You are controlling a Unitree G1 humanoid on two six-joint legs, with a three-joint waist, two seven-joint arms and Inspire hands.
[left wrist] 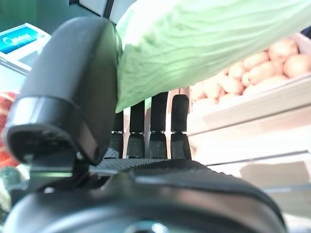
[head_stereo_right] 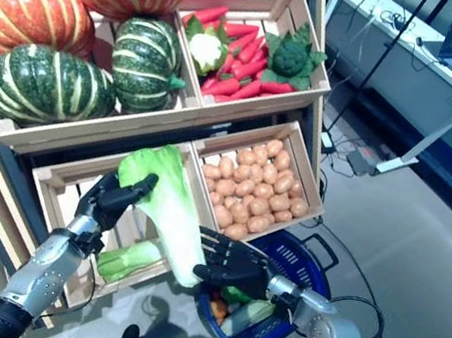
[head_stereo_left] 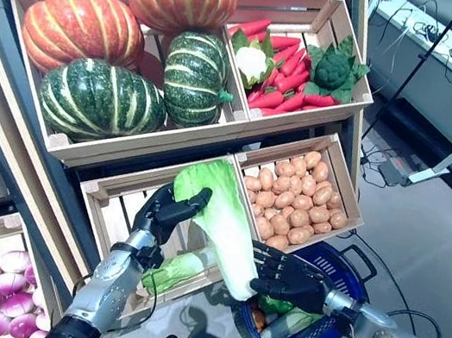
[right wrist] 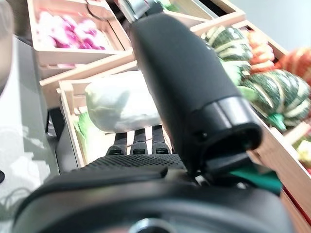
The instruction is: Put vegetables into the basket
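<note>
A long cabbage (head_stereo_left: pixel 221 221) with a green leafy top and a white base hangs slanted in front of the wooden stand, its base just left of the blue basket (head_stereo_left: pixel 355 284). My left hand (head_stereo_left: pixel 161 214) pinches its leafy top between thumb and fingers; the leaf shows in the left wrist view (left wrist: pixel 204 43). My right hand (head_stereo_left: pixel 289 281) is above the basket's near-left rim, its straight fingers against the white base (right wrist: pixel 121 107). In the basket lie a green leafy vegetable (head_stereo_left: pixel 276 305), a pale green one (head_stereo_left: pixel 294 321) and an orange one (head_stereo_left: pixel 257 319).
The slanted wooden stand (head_stereo_left: pixel 80 152) with its crates rises right behind both hands. Another green cabbage (head_stereo_left: pixel 177 270) lies in the crate below my left hand. The basket stands on grey floor (head_stereo_left: pixel 432 240). A white desk (head_stereo_left: pixel 451 82) is at the far right.
</note>
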